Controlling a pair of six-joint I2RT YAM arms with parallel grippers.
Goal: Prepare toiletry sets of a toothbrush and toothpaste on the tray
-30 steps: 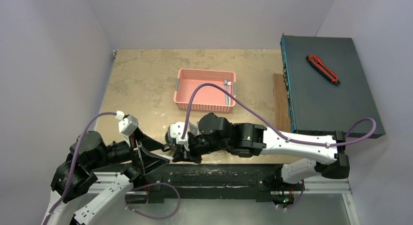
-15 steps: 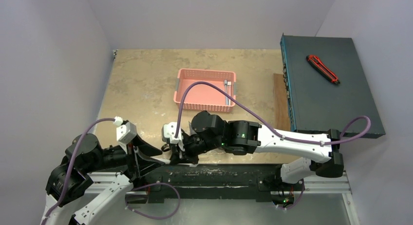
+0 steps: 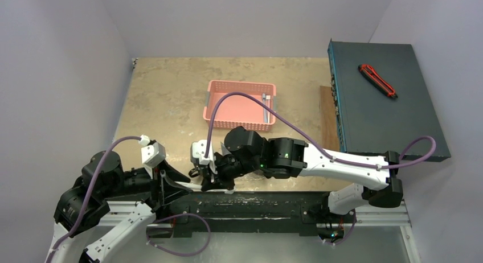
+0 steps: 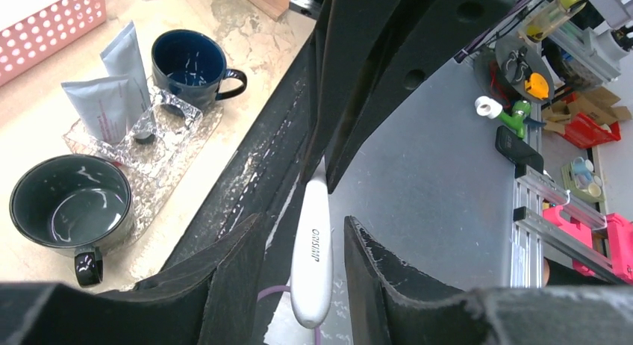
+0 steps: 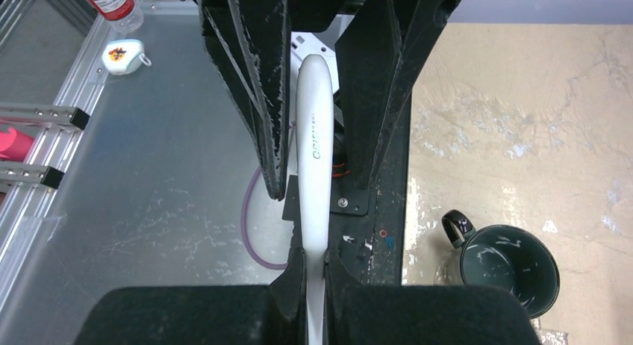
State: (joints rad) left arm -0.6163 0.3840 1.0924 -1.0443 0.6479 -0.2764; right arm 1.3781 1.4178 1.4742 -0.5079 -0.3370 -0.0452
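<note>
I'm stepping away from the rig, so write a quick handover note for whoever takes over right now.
Right gripper: shut on the brush, holding it out between the left jaws.
Left gripper: open, jaws either side of the brush handle, not clamped.
Tray: by the table's near edge, a mug at either end. Two tubes lie partly on it; no brush on it.
Basket: a grey item lies by its right wall.
Done: tubes at the tray.
Left: complete the brush handover, set it on the tray, give each tube a brush.
</note>
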